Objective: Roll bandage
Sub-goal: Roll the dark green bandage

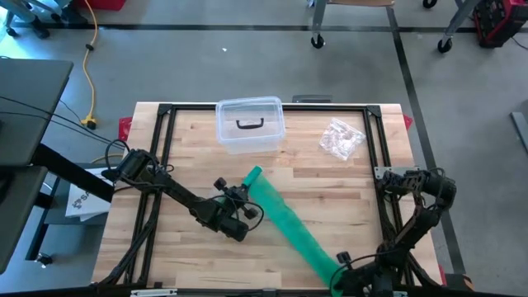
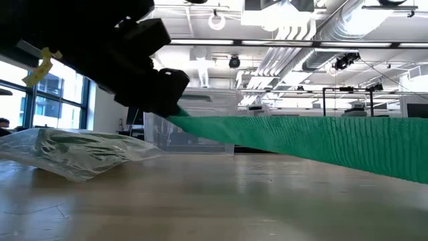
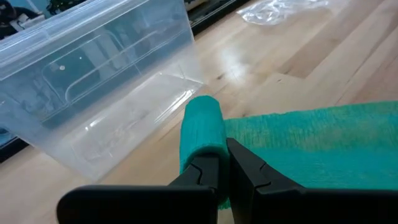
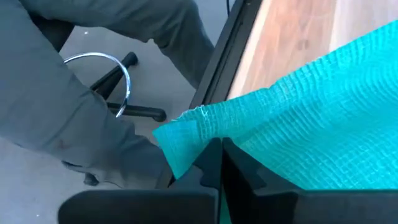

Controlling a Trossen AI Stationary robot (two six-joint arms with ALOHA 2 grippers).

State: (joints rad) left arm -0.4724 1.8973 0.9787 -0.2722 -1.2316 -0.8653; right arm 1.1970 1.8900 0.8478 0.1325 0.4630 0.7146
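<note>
A green bandage [image 1: 289,223] stretches slantwise across the wooden table, from a small rolled end [image 1: 253,176] near the middle to its free end at the near right edge. My left gripper [image 1: 250,205] is shut at the rolled end [image 3: 202,127]. My right gripper [image 1: 337,276] is shut on the free end [image 4: 186,134], out over the table's near edge. In the low view the strip [image 2: 301,144] hangs clear above the tabletop. My left gripper pinches the near end of the roll [image 3: 200,163] between its two fingers, which lie along the roll's axis. The roll sticks out past the fingertips, and the unrolled strip [image 3: 311,143] runs off sideways from it. My right gripper pinches the bandage's end edge [image 4: 208,142] close to one corner, between its two fingers, slanting down from the right side. The corner [image 4: 171,134] sticks out beside the fingers, and the strip [image 4: 323,112] runs back over the table, drawn flat.
A clear lidded plastic box [image 1: 249,125] stands at the far middle, just beyond the roll. A crumpled clear plastic bag [image 1: 341,139] lies at the far right. A black frame [image 1: 165,124] runs around the tabletop. A person's trouser leg [image 4: 68,93] and a stool base show beyond the near edge.
</note>
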